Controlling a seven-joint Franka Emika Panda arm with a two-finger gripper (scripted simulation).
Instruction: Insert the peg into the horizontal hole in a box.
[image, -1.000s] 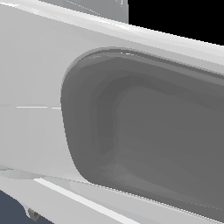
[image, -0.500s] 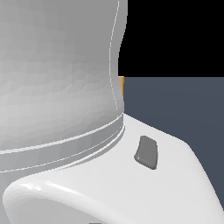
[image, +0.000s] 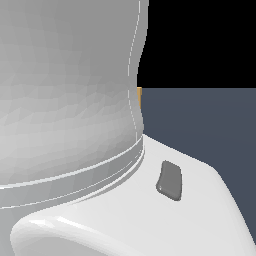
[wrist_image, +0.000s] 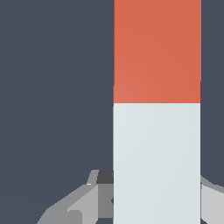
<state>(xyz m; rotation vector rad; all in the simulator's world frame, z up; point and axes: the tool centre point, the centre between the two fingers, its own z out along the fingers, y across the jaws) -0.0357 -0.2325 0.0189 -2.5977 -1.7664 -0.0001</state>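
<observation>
Two fingers (wrist_image: 83, 201) flank the peg's (wrist_image: 156, 113) white half, seemingly gripping; dark floor (wrist_image: 52, 87) beside.

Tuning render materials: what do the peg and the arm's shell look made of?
Peg: flat, matte colour, red-orange half and off-white half, no grain or gloss; could be painted plastic or wood, cannot tell. Arm shell: smooth glossy white, like moulded plastic, with bright highlights along its edges and a dark grey inset.

Flat dark slate-blue floor (image: 205, 125) meets plain black backdrop (image: 200, 40) at straight horizon; even, shadowless light.
</observation>
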